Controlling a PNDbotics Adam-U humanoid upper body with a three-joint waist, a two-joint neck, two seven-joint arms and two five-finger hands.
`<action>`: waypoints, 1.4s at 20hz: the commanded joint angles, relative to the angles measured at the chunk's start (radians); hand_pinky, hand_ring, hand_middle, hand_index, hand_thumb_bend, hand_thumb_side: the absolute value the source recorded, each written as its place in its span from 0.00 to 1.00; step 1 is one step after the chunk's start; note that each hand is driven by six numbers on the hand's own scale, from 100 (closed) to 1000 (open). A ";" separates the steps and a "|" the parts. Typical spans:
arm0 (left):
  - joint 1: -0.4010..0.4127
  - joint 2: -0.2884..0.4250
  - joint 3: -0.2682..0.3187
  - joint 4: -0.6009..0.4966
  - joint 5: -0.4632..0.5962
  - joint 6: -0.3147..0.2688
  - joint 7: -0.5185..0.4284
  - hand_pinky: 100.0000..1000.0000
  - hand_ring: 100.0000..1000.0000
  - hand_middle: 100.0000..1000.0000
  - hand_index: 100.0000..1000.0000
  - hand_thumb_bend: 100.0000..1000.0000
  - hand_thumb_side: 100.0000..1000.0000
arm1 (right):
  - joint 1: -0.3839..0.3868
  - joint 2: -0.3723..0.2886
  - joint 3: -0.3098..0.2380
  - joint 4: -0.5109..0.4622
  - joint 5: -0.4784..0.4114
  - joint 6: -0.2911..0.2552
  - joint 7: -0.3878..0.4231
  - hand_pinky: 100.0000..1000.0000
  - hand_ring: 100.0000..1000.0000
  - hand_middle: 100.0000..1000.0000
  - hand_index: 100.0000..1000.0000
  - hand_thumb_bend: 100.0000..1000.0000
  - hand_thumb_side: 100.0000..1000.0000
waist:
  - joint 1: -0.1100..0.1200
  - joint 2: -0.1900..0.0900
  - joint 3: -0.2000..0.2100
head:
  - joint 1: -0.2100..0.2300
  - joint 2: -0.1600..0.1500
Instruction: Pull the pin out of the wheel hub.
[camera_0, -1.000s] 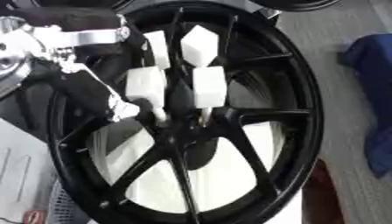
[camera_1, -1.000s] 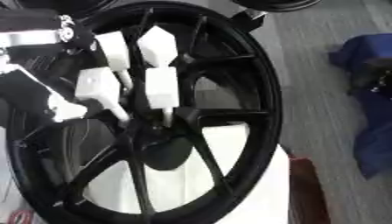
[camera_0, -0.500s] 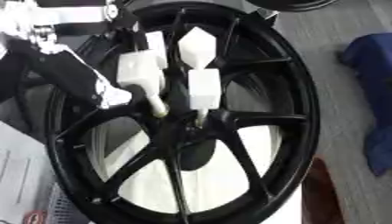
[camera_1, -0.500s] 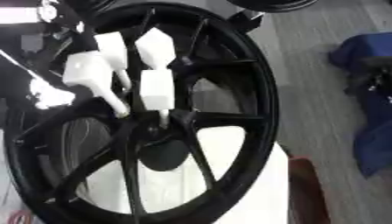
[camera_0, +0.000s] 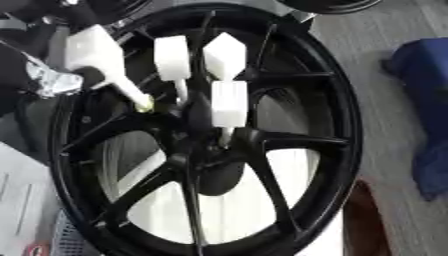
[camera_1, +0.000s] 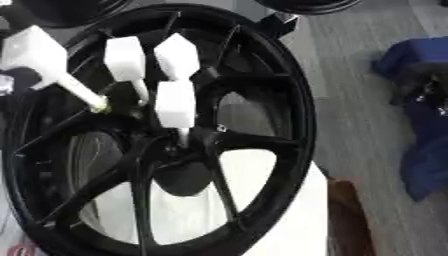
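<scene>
Left hand (camera_0: 48, 80) clamped on white pin (camera_0: 101, 57), tip clear of black wheel hub (camera_0: 206, 150) | three pins seated | right hand unseen

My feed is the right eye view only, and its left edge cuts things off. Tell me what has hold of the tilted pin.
Observer: The left eye view shows the left hand, silver and black, curled round the upper end of the tilted pin, at its white block.
Operator: Report what lies on that side, lower down.
Observer: A white sheet lies beside the wheel, at the lower left.
Operator: Give me anything below the sheet.
Observer: A pale grid-like thing sits at the bottom edge; I cannot tell what it is.
</scene>
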 joint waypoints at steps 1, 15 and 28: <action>0.090 0.038 0.169 -0.003 0.055 0.065 0.153 0.40 0.18 0.16 0.29 0.00 0.00 | 0.003 -0.016 -0.022 -0.020 -0.015 -0.005 -0.016 0.81 0.59 0.55 0.78 0.00 0.80 | -0.004 -0.023 0.006 | -0.009 -0.012; 0.218 -0.034 0.363 0.448 0.304 -0.026 0.474 0.77 0.69 0.54 0.66 0.21 0.25 | 0.020 -0.016 -0.050 -0.031 -0.040 -0.016 -0.055 0.81 0.59 0.55 0.78 0.00 0.78 | -0.016 -0.039 0.009 | 0.004 -0.004; 0.301 -0.138 0.382 0.426 0.272 -0.099 0.628 0.75 0.72 0.62 0.71 0.36 0.67 | 0.020 -0.005 -0.038 -0.025 -0.027 -0.004 -0.042 0.81 0.59 0.55 0.78 0.00 0.79 | -0.023 -0.038 0.005 | 0.006 -0.009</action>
